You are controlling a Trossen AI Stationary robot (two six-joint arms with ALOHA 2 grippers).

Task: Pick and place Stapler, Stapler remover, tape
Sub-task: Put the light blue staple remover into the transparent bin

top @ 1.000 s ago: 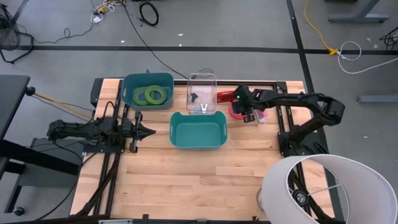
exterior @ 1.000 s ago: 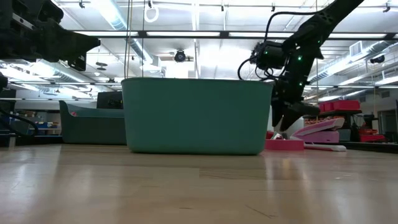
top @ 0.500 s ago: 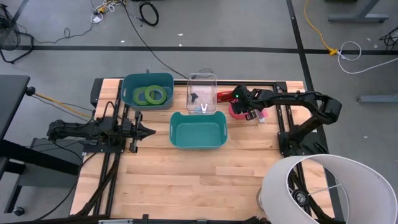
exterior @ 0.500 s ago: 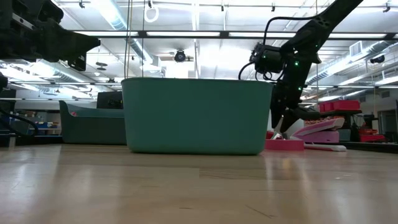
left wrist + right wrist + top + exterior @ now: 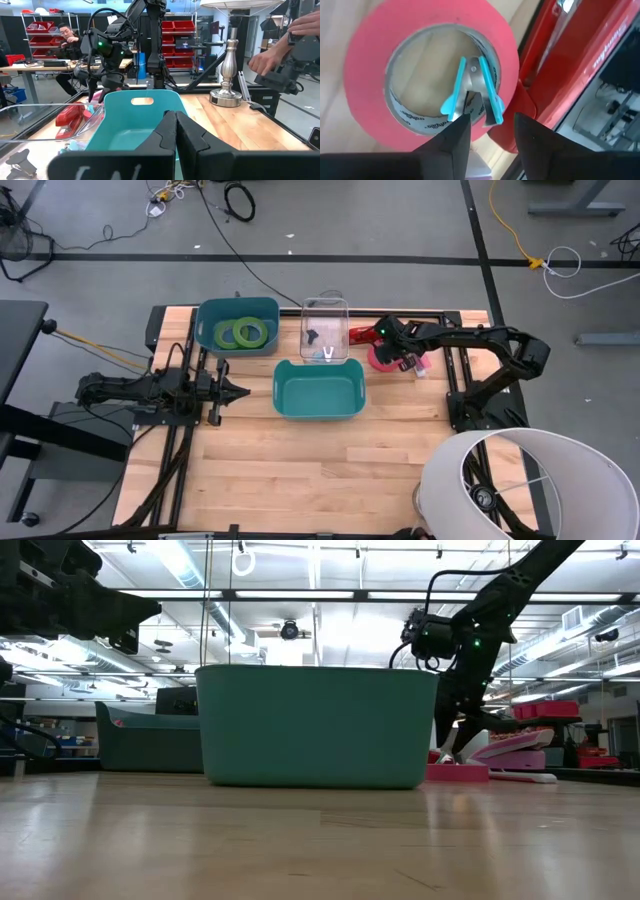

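— teal everywhere on that bench. what's in the bins?

— the dark teal bin [image 5: 237,327] at the back left has two green tape rolls [image 5: 242,332] lying flat in it. the clear tray [image 5: 325,307] beside it holds a small dark piece and a pale one, too small for me to name. the lighter teal tub [image 5: 316,388] in front of it shows only its bare floor.

— and the third roll?

— one pinkish-red tape roll [image 5: 365,65] lies flat on the wood right of the clear tray, touching a red stapler [image 5: 570,65]. a little blue-handled staple remover [image 5: 472,92] sits inside the roll's open centre. a pink stapler [image 5: 510,747] rests close behind it, seen from table height.

— where are the arms?

— the right gripper [image 5: 400,358] hangs right over that roll; its fingers [image 5: 445,140] are parted and grasp nothing, one tip over the ring's rim and the other by the red stapler. the left gripper [image 5: 240,390] waits at the left of the tub, its fingers pressed together with nothing between them.

— anything in the way?

— the red stapler crowds the roll on one side. a big white-shaded lamp [image 5: 520,480] stands on the table's front right corner, and a person's hand [image 5: 267,60] shows in the room beyond.
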